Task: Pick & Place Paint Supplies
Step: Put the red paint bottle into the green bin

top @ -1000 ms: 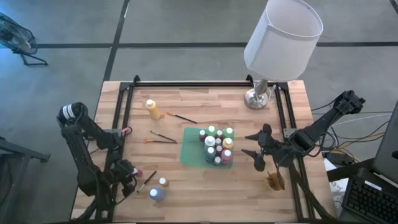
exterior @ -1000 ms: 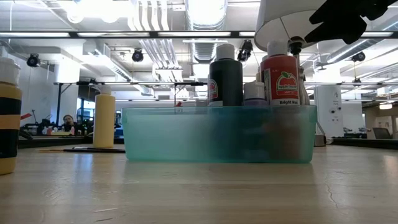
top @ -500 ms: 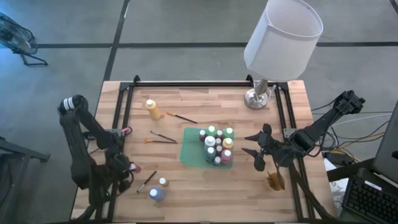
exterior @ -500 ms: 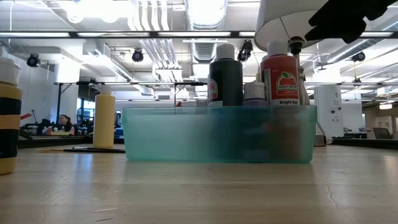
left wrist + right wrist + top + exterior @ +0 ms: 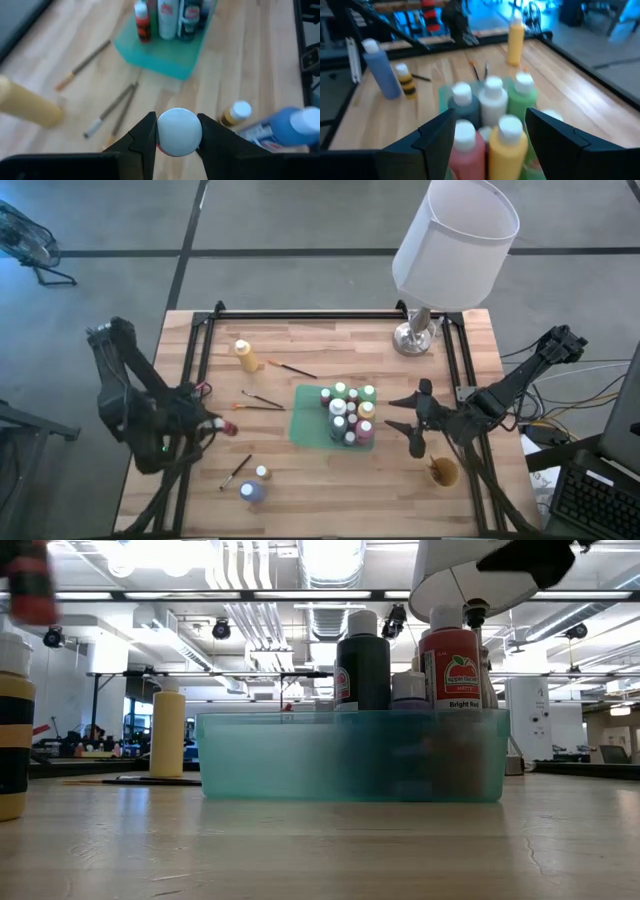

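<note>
My left gripper is shut on a red paint bottle with a pale cap and holds it in the air over the table's left part. To its right a green tray holds several bottles, among them red, yellow, white and green. My right gripper hovers open just right of the tray, its fingers wide apart. Loose on the table are a yellow bottle, a blue bottle, a small yellow bottle and thin brushes.
A lamp with a big white shade stands at the back right on a metal base. A tan cup sits at the front right, near the right arm. Black rails run along the table's sides.
My left gripper has lifted the red bottle from the front left and carried it up and toward the middle. The right gripper has shifted slightly toward the tray, uncovering the cup.
</note>
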You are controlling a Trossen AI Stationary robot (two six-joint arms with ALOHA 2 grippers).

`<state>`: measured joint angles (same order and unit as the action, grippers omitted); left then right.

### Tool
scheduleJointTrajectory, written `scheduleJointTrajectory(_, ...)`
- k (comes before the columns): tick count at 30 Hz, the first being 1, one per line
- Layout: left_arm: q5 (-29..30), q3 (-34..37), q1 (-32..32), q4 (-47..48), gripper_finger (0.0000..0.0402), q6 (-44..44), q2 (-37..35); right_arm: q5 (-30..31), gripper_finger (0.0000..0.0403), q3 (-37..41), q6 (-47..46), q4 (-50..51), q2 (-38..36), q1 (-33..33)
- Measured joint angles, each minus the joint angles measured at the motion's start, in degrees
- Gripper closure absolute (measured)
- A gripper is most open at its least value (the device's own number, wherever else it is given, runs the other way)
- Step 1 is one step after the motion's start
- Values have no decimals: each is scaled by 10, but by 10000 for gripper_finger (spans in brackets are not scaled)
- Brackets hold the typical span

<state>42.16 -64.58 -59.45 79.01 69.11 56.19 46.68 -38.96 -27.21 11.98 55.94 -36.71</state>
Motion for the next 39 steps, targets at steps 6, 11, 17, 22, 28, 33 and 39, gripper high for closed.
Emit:
scheduleJointTrajectory(6,-1,-80,108,-26,283,-200,7,-2,151,0,93,-88,12,0)
scheduleJointTrajectory(11,-1,-154,200,-63,283,-345,33,-2,142,-3,127,-127,33,5)
scheduleJointTrajectory(17,-27,-230,281,-93,283,-469,82,-2,136,-16,153,-128,61,17)
scheduleJointTrajectory(22,-39,-257,307,-94,283,-520,120,-3,130,-18,158,-124,69,25)
scheduleJointTrajectory(28,-36,-252,318,-93,283,-540,135,-3,123,-18,168,-121,53,25)
scheduleJointTrajectory(33,-34,-252,321,-93,283,-540,133,-2,114,-18,218,-123,31,25)
scheduleJointTrajectory(39,-34,-252,324,-93,283,-536,128,-2,99,-18,232,-123,28,25)
